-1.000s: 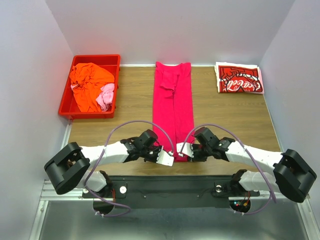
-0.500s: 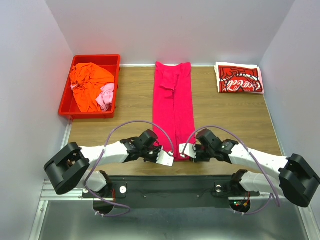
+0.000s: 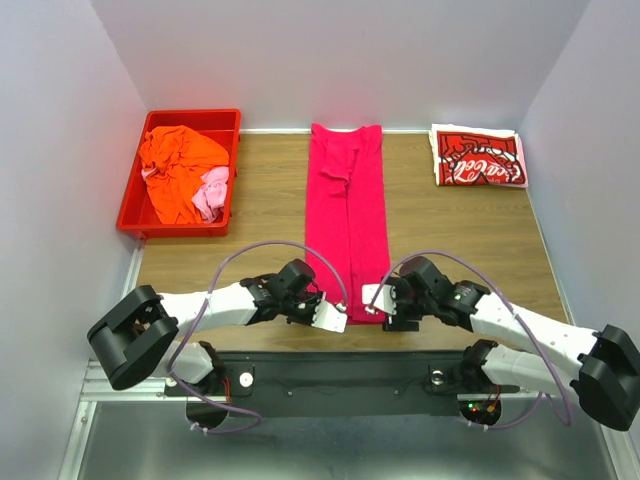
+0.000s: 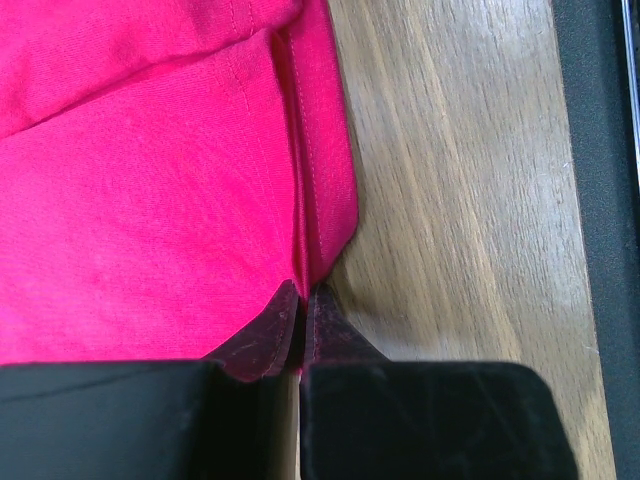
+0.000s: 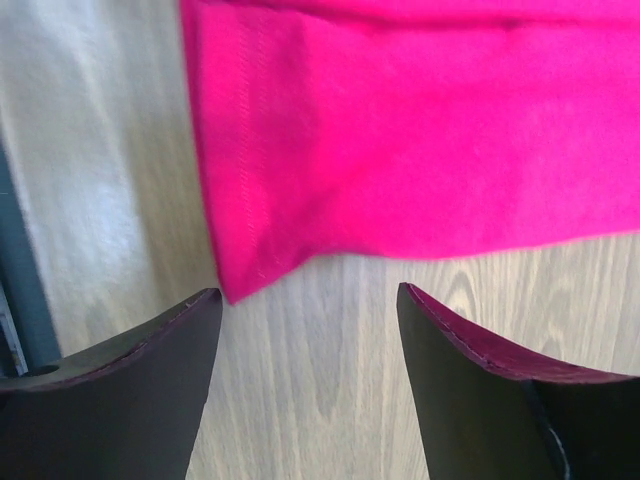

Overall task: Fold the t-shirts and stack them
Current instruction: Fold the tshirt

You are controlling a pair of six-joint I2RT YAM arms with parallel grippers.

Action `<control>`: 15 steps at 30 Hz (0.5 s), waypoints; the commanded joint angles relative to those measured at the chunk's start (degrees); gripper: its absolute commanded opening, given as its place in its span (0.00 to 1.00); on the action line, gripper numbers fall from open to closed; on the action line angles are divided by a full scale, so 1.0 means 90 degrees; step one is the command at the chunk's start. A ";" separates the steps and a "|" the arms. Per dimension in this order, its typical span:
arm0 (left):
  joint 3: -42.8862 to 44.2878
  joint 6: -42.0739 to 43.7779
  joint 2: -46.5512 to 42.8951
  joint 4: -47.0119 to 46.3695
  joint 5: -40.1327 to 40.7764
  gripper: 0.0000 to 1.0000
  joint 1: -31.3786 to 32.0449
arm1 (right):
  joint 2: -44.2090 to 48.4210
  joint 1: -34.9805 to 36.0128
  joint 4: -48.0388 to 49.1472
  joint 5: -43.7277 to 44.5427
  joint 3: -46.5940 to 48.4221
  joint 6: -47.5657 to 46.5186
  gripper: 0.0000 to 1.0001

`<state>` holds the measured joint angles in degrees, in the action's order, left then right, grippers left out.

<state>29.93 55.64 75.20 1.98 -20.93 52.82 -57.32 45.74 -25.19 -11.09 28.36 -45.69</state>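
1. Red-and-white shirt (image 3: 478,157): white "Coca-Cola" script printed on a red panel, the only writing that can be read. Folded flat at the far right corner of the surface (image 3: 460,240).
2. Magenta shirt (image 3: 347,215): plain, no print. Folded into a long narrow strip down the middle of the surface, from the far edge to the near edge.
3. Orange shirt (image 3: 180,165) and light pink shirt (image 3: 212,192): crumpled together in the red bin (image 3: 135,215) at the far left corner.
4. Left end effector (image 4: 302,295): at the near edge, fingers pressed together, pinching the near left corner of the magenta shirt's hem.
5. Right end effector (image 5: 310,295): at the near edge, fingers wide apart, holding nothing. The magenta shirt's near right corner lies just beyond the fingertips (image 5: 205,300).
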 commanded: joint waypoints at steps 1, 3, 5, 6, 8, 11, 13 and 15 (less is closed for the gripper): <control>0.0024 -0.0029 -0.0045 0.0561 0.0040 0.00 0.0001 | -0.0017 0.0191 0.0025 -0.0505 0.0111 -0.0235 0.76; 0.0024 -0.0030 -0.0055 0.0552 0.0030 0.00 0.0001 | -0.0066 0.0260 0.0035 -0.0584 0.0101 -0.0342 0.76; 0.0004 -0.0029 -0.0064 0.0542 0.0050 0.00 0.0001 | -0.0144 0.0386 0.0064 -0.0652 0.0111 -0.0363 0.75; 0.0004 -0.0030 -0.0074 0.0532 0.0040 0.00 0.0001 | -0.0183 0.0426 0.0065 -0.0672 0.0111 -0.0353 0.75; 0.0004 -0.0059 -0.0084 0.0532 0.0050 0.00 0.0001 | -0.0358 0.0542 0.0113 -0.0653 0.0111 -0.0333 0.72; -0.0006 -0.0068 -0.0094 0.0513 0.0050 0.00 0.0001 | -0.0661 0.0582 0.0250 -0.0594 0.0072 -0.0294 0.60; -0.0015 -0.0078 -0.0113 0.0522 0.0060 0.00 0.0001 | -0.0789 0.0582 0.0357 -0.0526 0.0004 -0.0343 0.52; -0.0006 -0.0049 -0.0113 0.0551 0.0040 0.00 0.0001 | -0.0935 0.0582 0.0484 -0.0379 -0.0171 -0.0421 0.48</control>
<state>29.93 55.55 75.11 2.11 -20.86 52.82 -64.36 50.68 -24.49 -15.27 28.29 -48.27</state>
